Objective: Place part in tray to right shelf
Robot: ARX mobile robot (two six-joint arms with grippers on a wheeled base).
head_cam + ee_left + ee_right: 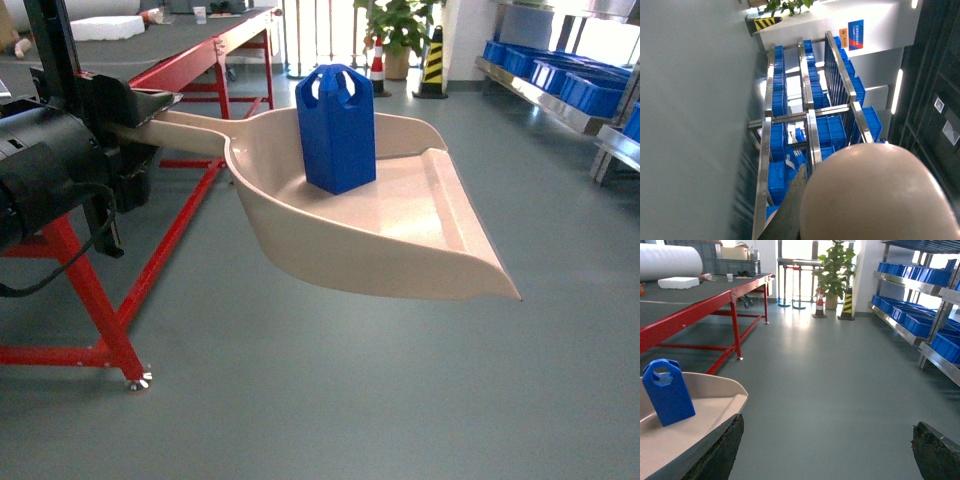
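Blue part [337, 128], a tall hollow block with cut-outs near its top, stands upright in the beige scoop-shaped tray [400, 225], near the tray's back wall and well clear of its open lip.

At the far left of the head view, the left arm [45, 175] shows as a black housing with a cable looping below it. Its left end effector [130, 108] is closed around the tray's long handle [180, 130], and the tray hangs in the air over the grey floor [400, 400], with the open lip pointing to the lower right. Behind the arm stands a red-framed counter [190, 50] with a dark top, carrying a white foam block [108, 27] at its far end. Further back are a potted plant [395, 30], a striped traffic cone [377, 65] and a yellow-and-black post [433, 62]. Along the right edge runs a steel shelf [550, 95] holding blue bins [585, 85].

The left wrist view is turned on its side: the pale rounded tray handle fills the lower right, and beyond it the shelf's rails and rows of blue bins are seen.

In the right wrist view the part and tray sit at the lower left. The right end effector [827, 450] is wide open and holds nothing, its two dark fingers [715, 450] at the lower corners, the left one just under the tray's edge.
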